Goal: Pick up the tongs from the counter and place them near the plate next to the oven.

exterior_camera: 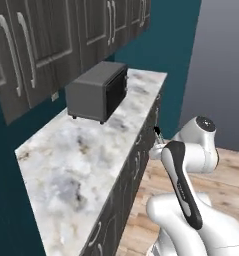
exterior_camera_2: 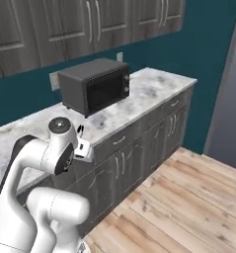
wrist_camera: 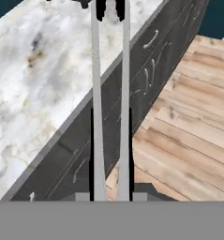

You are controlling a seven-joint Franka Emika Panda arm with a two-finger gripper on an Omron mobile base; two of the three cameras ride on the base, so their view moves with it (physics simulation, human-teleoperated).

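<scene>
Tongs in grip, off the counter edge

Gripper (wrist_camera: 111, 154) clamped tight on the tongs (wrist_camera: 110, 93), arms running out past the fingers (wrist_camera: 91, 154), black tips far end. Tongs hang over the counter (exterior_camera: 86, 165) front edge, above cabinet fronts and wood floor (wrist_camera: 188, 117); oven (exterior_camera: 98, 90) sits further along the counter.

A rendered home kitchen is shown. A marble-patterned counter (exterior_camera: 86, 165) is set over dark wood-grain cabinets (exterior_camera_2: 139, 158) with drawers and metal handles, and matching wall cabinets (exterior_camera: 51, 40) are hung above against a teal wall (exterior_camera_2: 188, 44). A dark toaster oven (exterior_camera_2: 96, 85) is placed on the counter, and the floor (exterior_camera_2: 188, 207) is laid in wood planks.
</scene>
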